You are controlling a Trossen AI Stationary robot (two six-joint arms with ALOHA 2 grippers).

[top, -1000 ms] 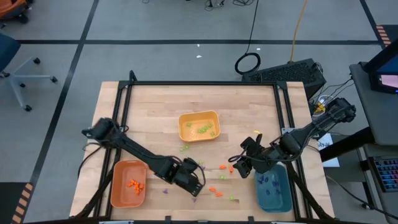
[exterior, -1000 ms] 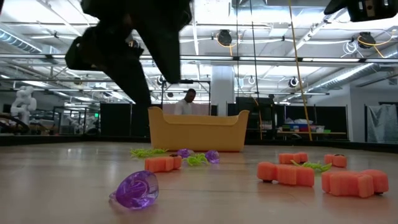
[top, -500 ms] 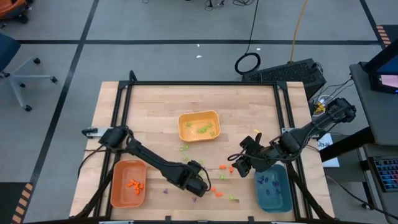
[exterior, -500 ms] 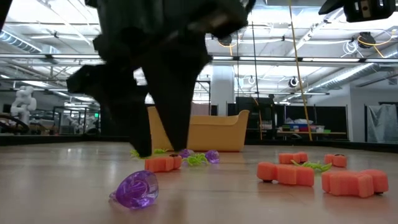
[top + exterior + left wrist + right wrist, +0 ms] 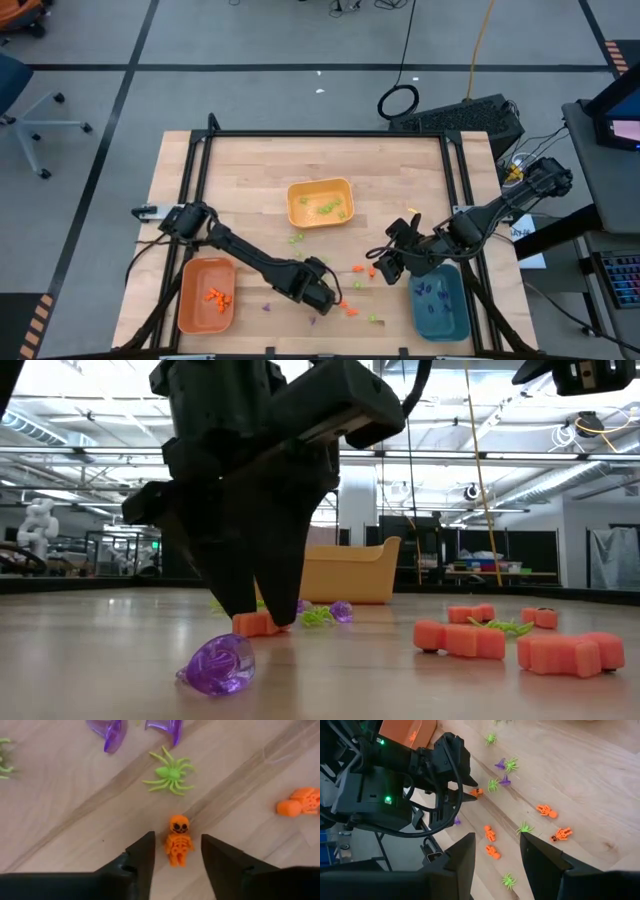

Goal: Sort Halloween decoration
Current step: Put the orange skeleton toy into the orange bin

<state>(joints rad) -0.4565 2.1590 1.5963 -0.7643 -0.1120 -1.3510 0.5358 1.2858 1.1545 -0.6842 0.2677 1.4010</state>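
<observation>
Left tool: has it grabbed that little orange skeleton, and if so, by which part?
Not yet. The left tool is open, its fingers straddling the orange skeleton on either side of its body, without touching. The right tool is open and holds nothing.

Seen from straight overhead, the whole table (image 5: pixel 250 170) and both arms; a second camera sits at tabletop level, looking across into the room. Each wrist camera peers past its own fingers, the left very close. All but the overhead view share the orange skeleton (image 5: pixel 176 840) by the left pincer (image 5: pixel 262 622).
</observation>
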